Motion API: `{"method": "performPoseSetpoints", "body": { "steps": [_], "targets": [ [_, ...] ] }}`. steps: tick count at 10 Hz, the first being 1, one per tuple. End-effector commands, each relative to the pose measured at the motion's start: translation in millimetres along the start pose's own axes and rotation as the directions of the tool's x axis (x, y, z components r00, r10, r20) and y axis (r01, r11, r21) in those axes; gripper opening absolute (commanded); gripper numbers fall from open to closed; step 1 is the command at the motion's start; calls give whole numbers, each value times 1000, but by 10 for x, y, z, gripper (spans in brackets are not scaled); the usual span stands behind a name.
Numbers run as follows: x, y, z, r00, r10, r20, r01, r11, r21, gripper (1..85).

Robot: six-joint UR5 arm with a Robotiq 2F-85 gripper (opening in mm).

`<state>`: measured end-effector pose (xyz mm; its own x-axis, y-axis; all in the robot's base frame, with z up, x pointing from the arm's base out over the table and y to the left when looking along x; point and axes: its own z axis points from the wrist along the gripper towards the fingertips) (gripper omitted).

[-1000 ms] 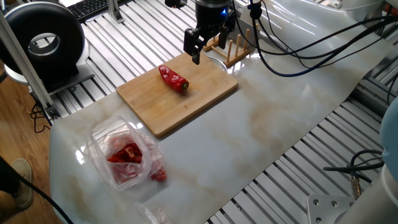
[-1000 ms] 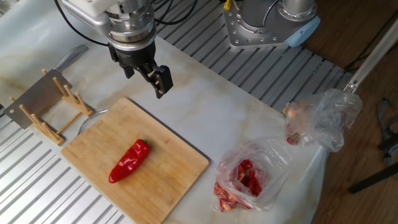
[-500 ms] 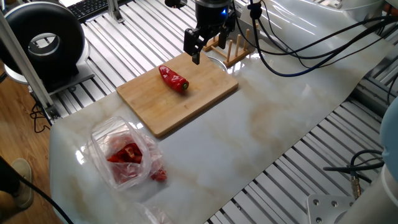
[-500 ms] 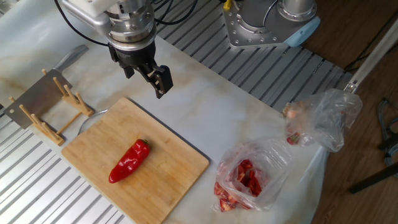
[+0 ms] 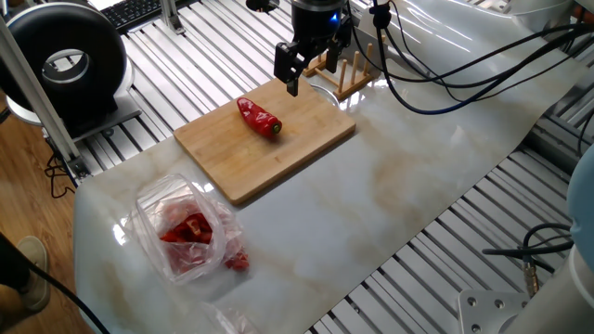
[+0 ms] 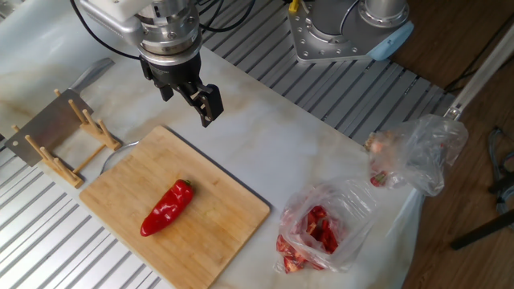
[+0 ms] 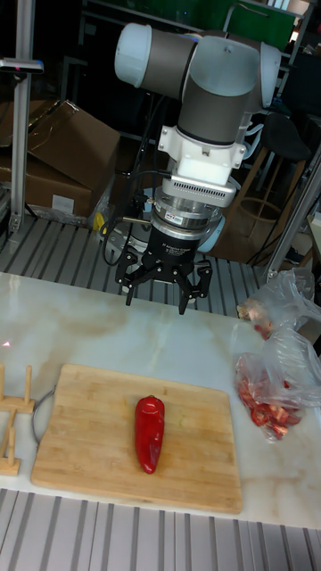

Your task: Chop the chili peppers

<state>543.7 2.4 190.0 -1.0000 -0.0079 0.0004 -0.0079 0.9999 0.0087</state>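
2 high oblique cams, opp. sides; 3rd low, front-on, closer; cutting board (image 5: 306, 130) common to all.

The worktop (image 5: 399, 176) is a glossy white sheet with faint marble veining, laid over ribbed aluminium slats. A rectangular bamboo cutting board (image 5: 292, 148) lies flat on it near one end. A slotted wooden rack (image 6: 76, 148) stands just beside the board, at the sheet's edge. A clear plastic bag of red pieces (image 5: 186, 232) sits apart from the board. A second crumpled clear bag (image 6: 426, 148) lies near the first.
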Motion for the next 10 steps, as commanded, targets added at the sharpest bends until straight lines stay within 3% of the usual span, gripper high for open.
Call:
{"method": "performPoseSetpoints", "body": {
  "steps": [1, 10],
  "targets": [
    [85, 233, -6, 998, 51, -37, -53, 996, -77, 13],
    [47, 189, 17, 998, 54, -25, -55, 997, -46, 13]
  ]
}}
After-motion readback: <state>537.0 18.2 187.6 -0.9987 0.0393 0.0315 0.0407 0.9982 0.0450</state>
